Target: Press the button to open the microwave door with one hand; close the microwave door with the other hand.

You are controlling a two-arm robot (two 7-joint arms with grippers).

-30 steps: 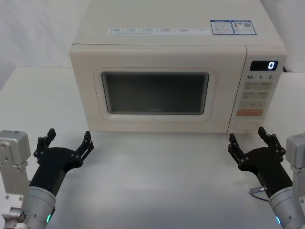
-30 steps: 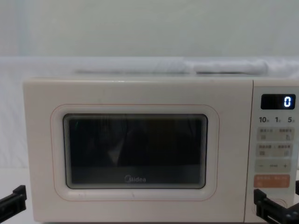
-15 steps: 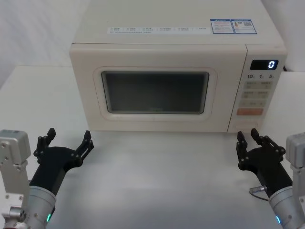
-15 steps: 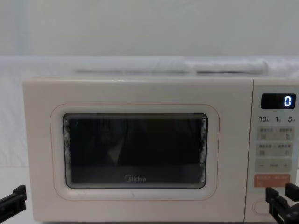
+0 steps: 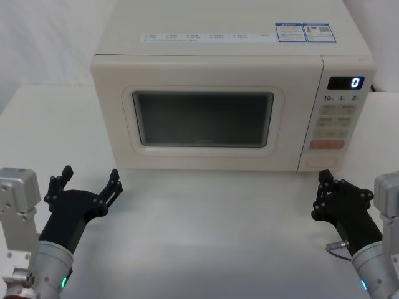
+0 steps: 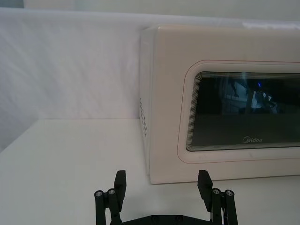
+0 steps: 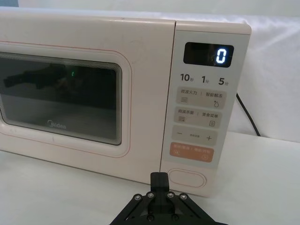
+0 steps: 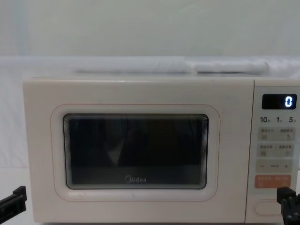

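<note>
Microwave (image 5: 206, 106) sits on the white table (image 5: 206, 237), door (image 5: 202, 118) flush with the body, display (image 5: 346, 83) reads 0. Button (image 7: 187, 178) is at the bottom of the control panel, under the orange key (image 7: 191, 153).

Right gripper (image 5: 323, 192) hovers over the table just in front of the panel's lower corner, fingers pinched together, holding nothing, apart from the button. In the right wrist view the closed tip (image 7: 159, 180) lines up just beside the button, not touching. In the chest view it shows at lower right (image 8: 289, 202), next to the button (image 8: 266, 206).

Left gripper (image 5: 87, 185) rests over the table in front of the microwave's left corner, fingers spread wide, empty, apart from the door.
</note>
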